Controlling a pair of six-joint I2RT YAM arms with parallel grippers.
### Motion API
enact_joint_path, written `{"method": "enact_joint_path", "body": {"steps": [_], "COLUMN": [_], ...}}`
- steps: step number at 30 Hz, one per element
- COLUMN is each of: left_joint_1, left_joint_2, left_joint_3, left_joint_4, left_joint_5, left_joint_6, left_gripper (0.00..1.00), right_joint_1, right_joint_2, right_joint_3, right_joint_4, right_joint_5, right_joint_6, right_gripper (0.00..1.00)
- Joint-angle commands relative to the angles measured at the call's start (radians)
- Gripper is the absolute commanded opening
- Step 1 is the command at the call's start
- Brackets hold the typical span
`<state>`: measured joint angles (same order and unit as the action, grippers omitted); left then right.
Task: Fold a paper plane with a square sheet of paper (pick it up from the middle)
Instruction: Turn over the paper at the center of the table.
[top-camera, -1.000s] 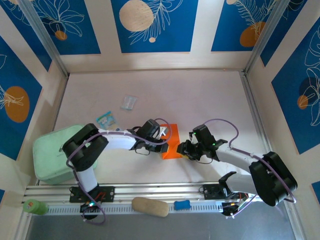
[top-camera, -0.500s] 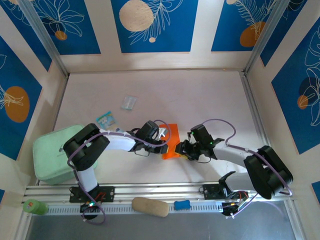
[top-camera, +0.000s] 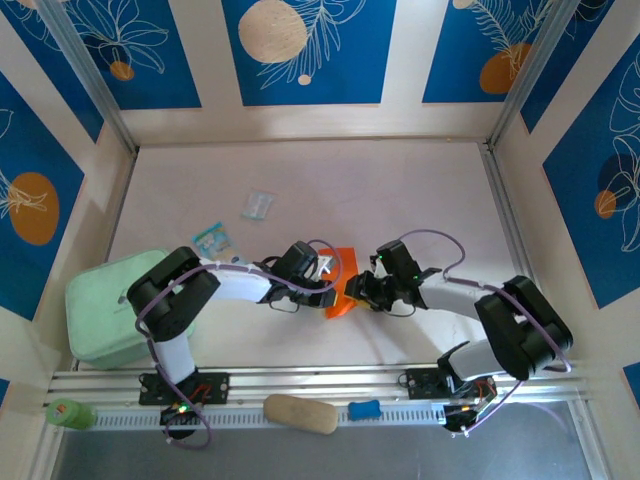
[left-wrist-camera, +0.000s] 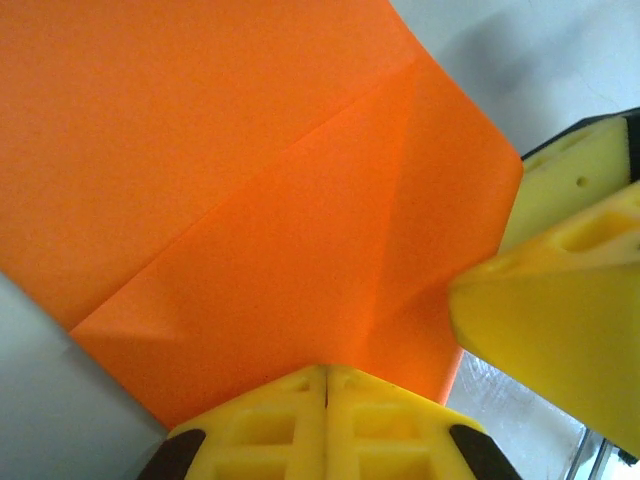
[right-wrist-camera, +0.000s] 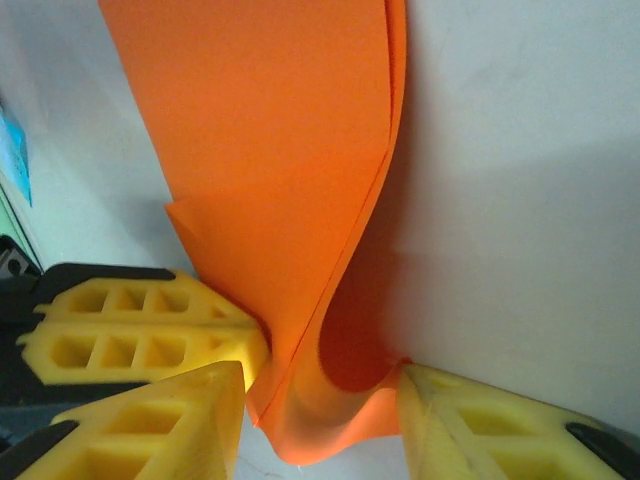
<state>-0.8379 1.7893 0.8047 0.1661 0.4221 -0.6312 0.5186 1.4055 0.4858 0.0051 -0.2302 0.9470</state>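
Note:
The square sheet of paper (top-camera: 347, 268), bright orange and creased into folded flaps, lies on the table between my two grippers. My left gripper (left-wrist-camera: 326, 372) is shut, and its yellow tips rest on the sheet's (left-wrist-camera: 250, 200) near edge. From the right, my right gripper (right-wrist-camera: 320, 420) stands open around the sheet's curled-up corner (right-wrist-camera: 330, 400). Its right finger (right-wrist-camera: 470, 420) touches that lifted edge. In the top view the left gripper (top-camera: 328, 290) and the right gripper (top-camera: 358, 292) almost meet at the paper. No finished paper plane is in view.
A mint green pad (top-camera: 105, 305) sits at the left front. A blue-and-white packet (top-camera: 211, 239) and a clear wrapper (top-camera: 257, 205) lie behind the left arm. A tan block (top-camera: 300, 413), a small blue piece (top-camera: 365, 409) and a green item (top-camera: 68, 412) rest by the front rail.
My right gripper has moved left up to the paper and opened wider. The left arm has stayed where it was, shut on top of the sheet.

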Motion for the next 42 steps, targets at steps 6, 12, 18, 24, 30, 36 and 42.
{"method": "enact_joint_path", "body": {"steps": [6, 12, 18, 24, 30, 36, 42], "left_joint_1": [0.009, 0.009, 0.009, 0.009, 0.009, 0.009, 0.009], "left_joint_2": [0.034, 0.036, 0.042, 0.042, 0.045, 0.047, 0.047], "left_joint_3": [-0.018, -0.012, -0.002, 0.005, 0.010, 0.008, 0.004], "left_joint_4": [-0.029, -0.037, -0.045, -0.054, -0.054, -0.056, -0.050], "left_joint_5": [0.000, 0.000, 0.000, -0.002, 0.000, -0.002, -0.002], "left_joint_6": [-0.007, -0.007, -0.006, -0.005, -0.009, -0.010, -0.009], "left_gripper": [0.00, 0.00, 0.00, 0.00, 0.00, 0.00, 0.00], "right_joint_1": [-0.039, -0.052, -0.061, -0.070, -0.071, -0.071, -0.071], "right_joint_2": [0.084, 0.124, 0.151, 0.151, 0.142, 0.128, 0.134], "right_joint_3": [0.049, 0.051, 0.044, 0.025, 0.018, 0.012, 0.014], "right_joint_4": [0.053, 0.082, 0.105, 0.124, 0.130, 0.127, 0.127], "right_joint_5": [-0.061, -0.081, -0.094, -0.100, -0.106, -0.100, -0.100], "right_joint_6": [-0.051, -0.056, -0.059, -0.054, -0.051, -0.048, -0.045], "right_gripper": [0.45, 0.45, 0.45, 0.44, 0.43, 0.40, 0.40]}}
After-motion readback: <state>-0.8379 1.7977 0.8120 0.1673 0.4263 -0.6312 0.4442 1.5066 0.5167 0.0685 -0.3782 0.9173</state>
